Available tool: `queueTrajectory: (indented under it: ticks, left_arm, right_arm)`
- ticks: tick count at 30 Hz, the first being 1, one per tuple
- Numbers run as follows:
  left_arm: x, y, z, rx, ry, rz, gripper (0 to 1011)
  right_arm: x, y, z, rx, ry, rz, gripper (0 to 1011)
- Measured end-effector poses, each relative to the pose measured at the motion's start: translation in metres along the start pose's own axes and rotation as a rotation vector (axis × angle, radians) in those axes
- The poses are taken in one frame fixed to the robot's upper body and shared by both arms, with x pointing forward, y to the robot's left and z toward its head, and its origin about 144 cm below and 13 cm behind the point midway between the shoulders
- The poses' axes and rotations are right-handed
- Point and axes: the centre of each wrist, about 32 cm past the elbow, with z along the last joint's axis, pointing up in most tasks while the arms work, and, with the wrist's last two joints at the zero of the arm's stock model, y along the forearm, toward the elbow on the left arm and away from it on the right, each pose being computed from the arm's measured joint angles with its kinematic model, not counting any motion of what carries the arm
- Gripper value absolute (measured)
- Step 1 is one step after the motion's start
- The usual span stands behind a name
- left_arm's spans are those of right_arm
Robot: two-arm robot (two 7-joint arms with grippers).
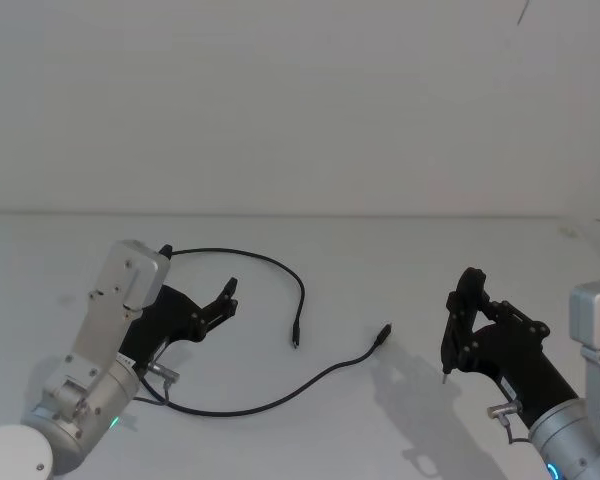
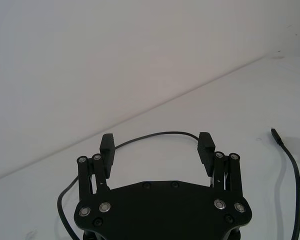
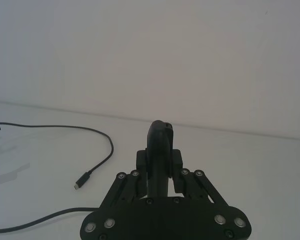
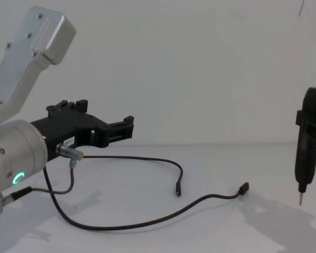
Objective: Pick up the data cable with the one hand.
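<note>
Head view: white table [image 1: 380, 270], wall [image 1: 300, 100]; left pincer [image 1: 230, 295] wide near data cable [image 1: 303, 295]; right pincer [image 1: 462, 310] holding tool [image 4: 304, 163].

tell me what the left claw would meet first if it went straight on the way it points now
Most likely the data cable: its arc crosses just ahead of the open left claw. The chest view shows the claw raised above the table, so it might pass over; depth is unclear.
</note>
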Motion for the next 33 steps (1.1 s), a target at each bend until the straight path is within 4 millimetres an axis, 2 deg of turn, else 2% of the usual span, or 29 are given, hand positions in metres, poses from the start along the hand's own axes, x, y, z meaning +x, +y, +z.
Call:
queueTrajectory:
  ticks: [33]
  left_arm:
    - [-0.0001, 0.0000, 0.0000, 0.001, -0.001, -0.002, 1001]
  right_arm:
    - [-0.0001, 0.0000, 0.0000, 0.000, 0.000, 0.000, 279]
